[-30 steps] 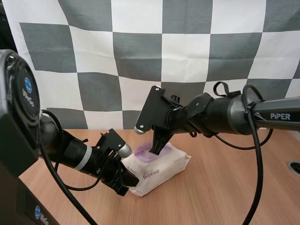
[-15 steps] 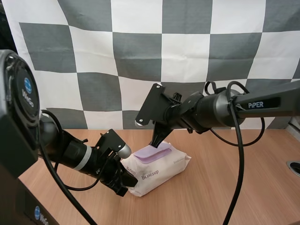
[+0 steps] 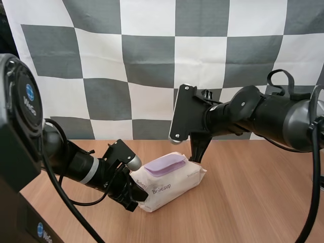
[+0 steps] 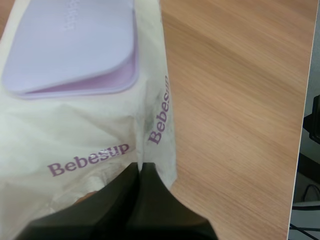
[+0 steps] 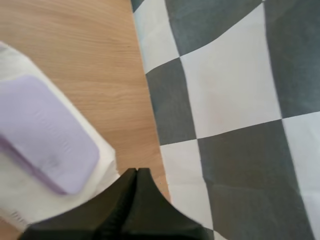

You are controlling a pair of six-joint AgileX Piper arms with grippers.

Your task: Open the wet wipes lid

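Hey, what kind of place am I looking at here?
Probably a robot test bench: a wooden table, a left arm and right arm reaching over it, and one pack of wet wipes set out for handling.

left arm (image 3: pixel 76 164): black, silver ring | right arm (image 3: pixel 273 114): black, grey | right tool (image 3: pixel 195 158): black

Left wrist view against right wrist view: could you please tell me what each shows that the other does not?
Left wrist view: the left claw pinching the wet wipes pack's end, beside the Bebesup print. Right wrist view: the right claw, shut on nothing, by the pack's other end. Both: the pack, its purple lid and the wooden table.
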